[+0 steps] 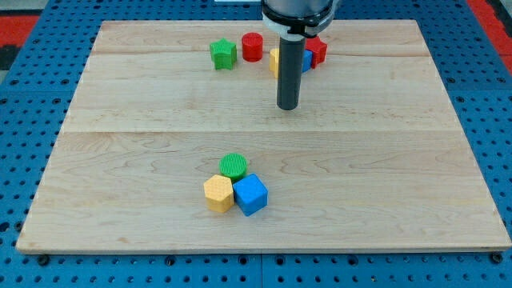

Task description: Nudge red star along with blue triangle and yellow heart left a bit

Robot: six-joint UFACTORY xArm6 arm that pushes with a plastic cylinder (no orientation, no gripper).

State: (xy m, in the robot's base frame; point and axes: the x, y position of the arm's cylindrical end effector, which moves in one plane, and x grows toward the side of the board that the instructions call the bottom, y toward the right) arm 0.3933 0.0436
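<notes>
The red star (317, 50), blue triangle (306, 60) and yellow heart (274, 59) sit bunched together near the view's top, right of centre, partly hidden behind my rod. My tip (288, 107) rests on the board just below this bunch, toward the view's bottom, apart from the blocks. Only edges of the blue and yellow blocks show beside the rod.
A red cylinder (252, 46) and a green star-like block (223, 54) lie left of the bunch. A green cylinder (234, 166), yellow hexagon (218, 194) and blue cube (250, 194) cluster near the view's bottom centre. The wooden board (120, 160) sits on a blue pegboard.
</notes>
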